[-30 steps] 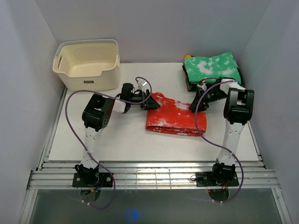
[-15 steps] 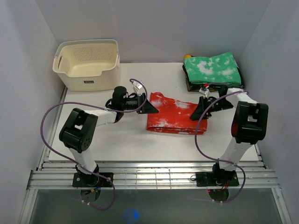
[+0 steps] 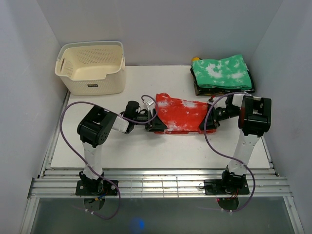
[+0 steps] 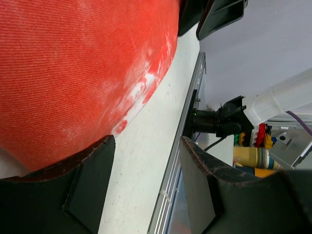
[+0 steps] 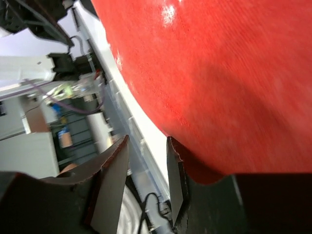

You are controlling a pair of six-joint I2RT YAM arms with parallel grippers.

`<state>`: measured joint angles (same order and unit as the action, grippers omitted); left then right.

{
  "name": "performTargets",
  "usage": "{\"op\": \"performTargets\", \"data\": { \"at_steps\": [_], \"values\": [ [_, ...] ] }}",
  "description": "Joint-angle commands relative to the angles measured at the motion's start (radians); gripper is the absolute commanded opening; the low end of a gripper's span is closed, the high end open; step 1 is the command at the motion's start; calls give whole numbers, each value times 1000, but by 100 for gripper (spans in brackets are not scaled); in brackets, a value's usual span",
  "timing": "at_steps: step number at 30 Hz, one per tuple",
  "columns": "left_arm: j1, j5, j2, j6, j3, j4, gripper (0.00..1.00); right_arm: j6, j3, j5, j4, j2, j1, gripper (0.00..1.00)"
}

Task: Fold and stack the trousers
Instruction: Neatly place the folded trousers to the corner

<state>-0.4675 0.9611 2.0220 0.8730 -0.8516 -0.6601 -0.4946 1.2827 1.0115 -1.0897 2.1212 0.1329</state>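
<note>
the trousers, folded into a flat bundle, are found at the middle of the table, between the left gripper at the left end and the right gripper at the right end. both pairs of jaws are held apart on nothing, the right more narrowly, with cloth lying against one finger of each. being judged light, soft and limp, the bundle is best pinched through all layers at both ends.

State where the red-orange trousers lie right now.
In the top view the trousers lie mid-table, slightly right of centre, between the left pincer and the right pincer, nearer than the green cloth stack.
</note>
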Motion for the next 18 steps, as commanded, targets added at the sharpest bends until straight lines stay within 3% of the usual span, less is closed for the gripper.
{"op": "performTargets", "data": {
  "at_steps": [1, 3, 7, 12, 16, 18],
  "values": [
    [15, -35, -17, -5, -18, 13, 67, 11, 136, -105, 41, 5, 25, 42],
    [17, -33, -54, -5, -11, 23, 67, -8, 152, -105, 7, -45, 25, 43],
    [18, -48, -190, -29, 38, 80, 73, 7, 55, -123, 16, -223, 43, 53],
    [36, -189, -396, -150, 65, 290, 91, 158, -91, -273, 158, -438, 142, 66],
    [46, -335, -460, -238, 51, 450, 94, 280, -147, -404, 270, -466, 163, 98],
    [47, -369, -456, -265, 45, 499, 96, 327, -177, -396, 304, -426, 165, 97]
  ]
}}
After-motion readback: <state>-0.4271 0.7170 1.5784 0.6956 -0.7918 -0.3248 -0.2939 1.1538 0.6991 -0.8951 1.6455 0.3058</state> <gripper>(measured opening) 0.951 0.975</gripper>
